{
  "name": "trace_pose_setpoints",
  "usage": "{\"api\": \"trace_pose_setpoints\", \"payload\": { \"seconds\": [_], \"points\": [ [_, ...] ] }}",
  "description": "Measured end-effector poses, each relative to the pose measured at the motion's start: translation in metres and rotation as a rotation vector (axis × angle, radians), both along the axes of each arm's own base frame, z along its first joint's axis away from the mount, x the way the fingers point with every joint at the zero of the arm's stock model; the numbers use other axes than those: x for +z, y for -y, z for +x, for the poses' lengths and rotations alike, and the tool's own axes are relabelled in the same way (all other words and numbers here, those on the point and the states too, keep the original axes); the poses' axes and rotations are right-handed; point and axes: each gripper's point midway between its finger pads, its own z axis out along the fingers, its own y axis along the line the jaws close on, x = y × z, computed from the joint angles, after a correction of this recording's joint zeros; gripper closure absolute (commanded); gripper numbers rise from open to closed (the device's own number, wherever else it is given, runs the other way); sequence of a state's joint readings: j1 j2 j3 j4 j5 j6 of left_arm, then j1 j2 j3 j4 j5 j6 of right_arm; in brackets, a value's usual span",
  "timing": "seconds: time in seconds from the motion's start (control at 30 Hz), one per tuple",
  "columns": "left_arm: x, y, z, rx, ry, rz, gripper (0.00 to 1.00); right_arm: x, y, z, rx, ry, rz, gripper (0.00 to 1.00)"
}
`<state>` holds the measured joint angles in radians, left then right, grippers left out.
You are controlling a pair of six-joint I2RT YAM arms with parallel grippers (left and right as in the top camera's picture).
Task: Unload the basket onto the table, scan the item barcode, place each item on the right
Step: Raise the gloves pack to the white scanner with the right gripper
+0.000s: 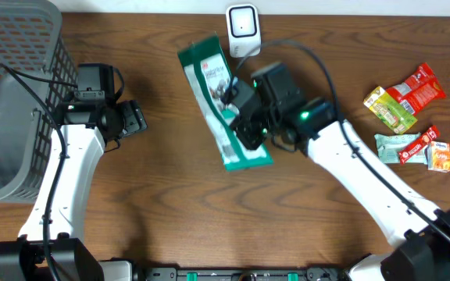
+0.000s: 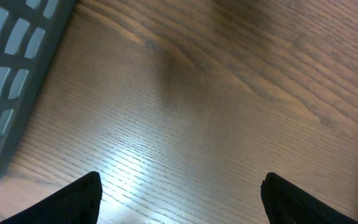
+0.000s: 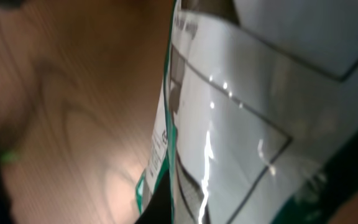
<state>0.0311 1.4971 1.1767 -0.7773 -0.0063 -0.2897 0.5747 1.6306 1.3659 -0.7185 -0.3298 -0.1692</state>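
The item is a long green and white packet [image 1: 213, 86], and my right gripper [image 1: 244, 117] is shut on its right edge. The packet's top end lies just left of and below the white barcode scanner [image 1: 242, 23] at the table's back edge. In the right wrist view the packet [image 3: 241, 124] fills most of the frame, glossy and held off the wood, with one dark finger [image 3: 159, 210] against it. My left gripper [image 1: 135, 121] is open and empty over bare wood beside the basket; in its wrist view it [image 2: 182, 199] has its fingertips [image 2: 82, 199] far apart.
A grey mesh basket [image 1: 14, 94] fills the far left, and its wall [image 2: 11, 56] shows in the left wrist view. Several snack packets [image 1: 408, 97] lie at the right side of the table. A black cable runs from the right gripper over the right arm.
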Motion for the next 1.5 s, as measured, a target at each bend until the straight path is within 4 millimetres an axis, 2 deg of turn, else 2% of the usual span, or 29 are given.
{"api": "trace_pose_setpoints", "payload": {
  "seconds": [0.03,0.17,0.27,0.37,0.5,0.67,0.73,0.87,0.9,0.93,1.13,1.3,1.33,1.5],
  "points": [
    [0.000,0.000,0.000,0.000,0.000,0.000,0.16,0.022,-0.001,0.009,0.017,0.064,-0.008,0.99],
    [0.000,0.000,0.000,0.000,0.001,0.000,0.16,0.077,-0.002,0.026,0.100,0.259,-0.040,0.99],
    [0.000,0.000,0.000,0.000,0.000,0.000,0.16,0.105,0.000,0.039,0.158,0.414,-0.088,0.99],
    [0.000,0.000,0.000,0.000,0.000,0.000,0.16,0.123,0.003,0.057,0.186,0.577,-0.169,0.99],
    [0.000,0.000,0.000,0.000,0.000,0.000,0.16,0.134,0.007,0.072,0.222,0.714,-0.262,0.99],
    [0.000,0.000,0.000,0.000,0.000,0.000,0.16,0.166,0.012,0.105,0.190,0.945,-0.388,0.99],
    [0.000,0.000,0.000,0.000,-0.001,0.000,0.16,0.169,0.013,0.118,0.183,0.994,-0.448,0.99],
    [0.000,0.000,0.000,0.000,0.000,0.000,0.16,0.166,0.008,0.148,0.179,1.024,-0.547,0.99],
    [0.000,0.000,0.000,0.000,0.001,0.000,0.16,0.165,0.004,0.164,0.178,1.023,-0.581,0.99],
    [0.000,0.000,0.000,0.000,-0.001,0.000,0.16,0.166,0.002,0.169,0.175,1.029,-0.588,0.99],
    [0.000,0.000,0.000,0.000,0.000,0.000,0.16,0.158,-0.014,0.227,0.132,1.055,-0.653,0.99],
    [0.000,0.000,0.000,0.000,0.000,0.000,0.16,0.120,-0.016,0.268,0.105,1.080,-0.731,0.99],
    [0.000,0.000,0.000,0.000,0.001,0.000,0.16,0.104,-0.017,0.278,0.106,1.087,-0.765,0.99],
    [0.000,0.000,0.000,0.000,0.000,0.000,0.16,0.052,-0.023,0.305,0.124,1.110,-0.865,0.99]
  ]
}}
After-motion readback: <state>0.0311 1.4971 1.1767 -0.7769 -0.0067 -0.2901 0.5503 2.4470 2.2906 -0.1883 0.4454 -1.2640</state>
